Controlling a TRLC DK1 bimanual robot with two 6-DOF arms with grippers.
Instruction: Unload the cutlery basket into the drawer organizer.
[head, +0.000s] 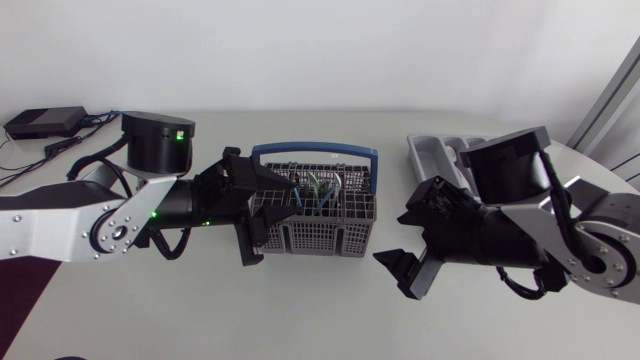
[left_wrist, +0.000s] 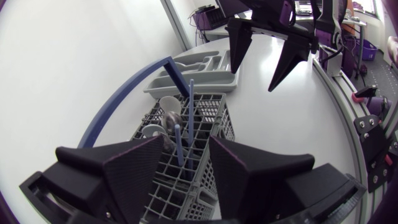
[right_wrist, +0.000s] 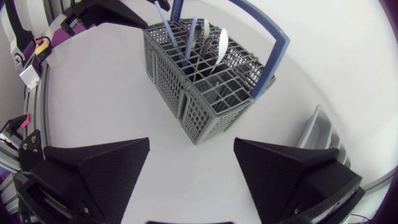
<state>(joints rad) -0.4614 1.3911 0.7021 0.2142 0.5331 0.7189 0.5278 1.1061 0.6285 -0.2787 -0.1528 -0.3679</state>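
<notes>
- Basket (head: 322, 228), grey with blue handle, sits mid-table, holding upright cutlery (head: 320, 190).
- Organizer (head: 432, 152) lies behind the right arm.
- Left gripper (head: 268, 215), fingers spread, hovers at the basket's left end.
- Right gripper (head: 393, 276), also spread, hangs beside the basket.

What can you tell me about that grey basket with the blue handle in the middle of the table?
The cutlery basket is a grey, plastic-looking box with lattice walls and a gridded top, with a blue hoop handle raised over it. It stands upright on the white table. A few utensils, some of them blue, stick up from it. The left gripper is open at one end of it, either side of a blue utensil; whether it touches the basket is unclear.
</notes>
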